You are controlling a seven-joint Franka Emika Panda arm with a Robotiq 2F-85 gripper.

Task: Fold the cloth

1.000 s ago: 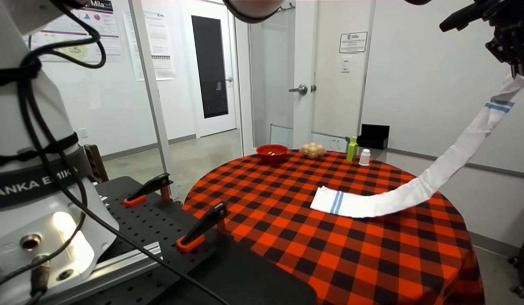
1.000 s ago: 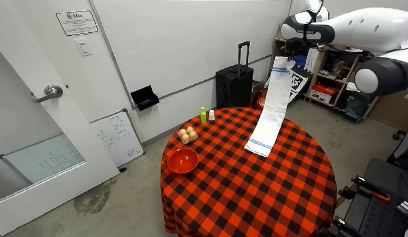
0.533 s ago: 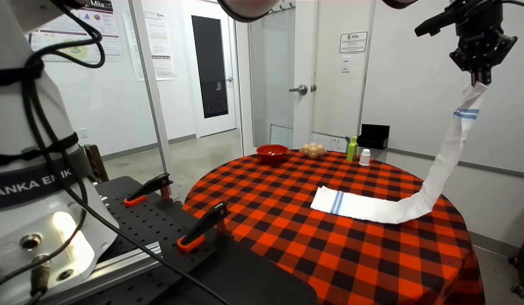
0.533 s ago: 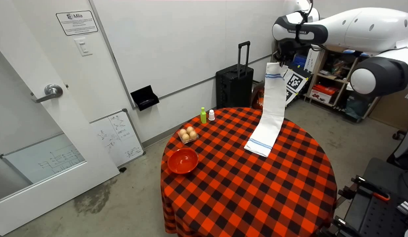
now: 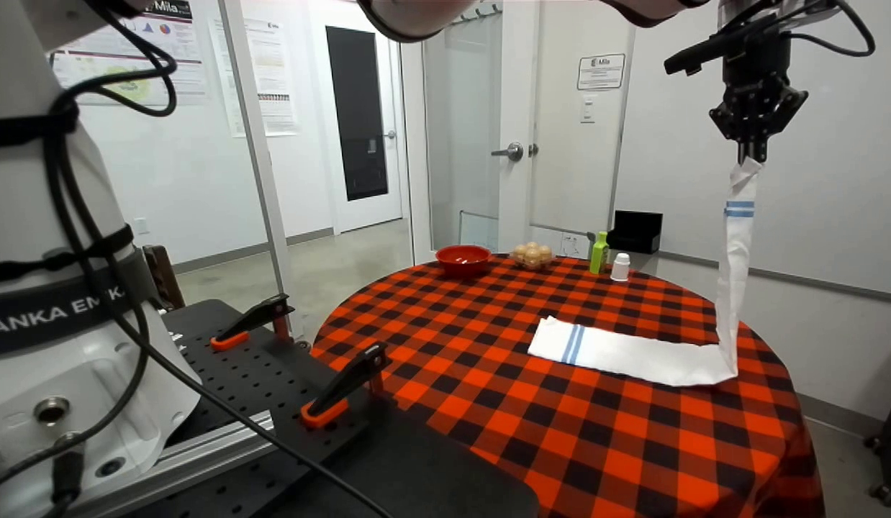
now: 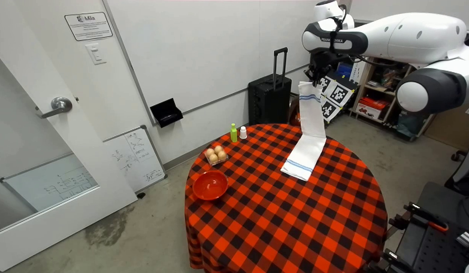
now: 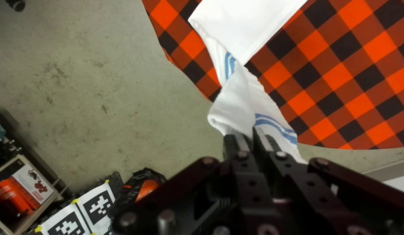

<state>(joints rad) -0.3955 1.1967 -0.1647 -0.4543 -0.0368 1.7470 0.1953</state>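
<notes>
Your end effector (image 5: 752, 160) pinches one striped end of the cloth (image 5: 661, 361) and holds it aloft; the opposite end lies flat on the surface (image 6: 280, 216). The cloth looks light, soft and limp (hardly a breakage risk), so you should expect draping and creasing, not resistance. In the wrist view the gripped end curls; a pinch at its middle, rather than toward a corner, would likely curb twisting.

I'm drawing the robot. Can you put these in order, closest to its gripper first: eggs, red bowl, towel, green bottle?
In both exterior views:
1. Towel: its upper end is in the gripper.
2. Green bottle: left of the towel's hanging part.
3. Eggs: left of the bottle.
4. Red bowl: farthest, beyond the eggs.
</notes>
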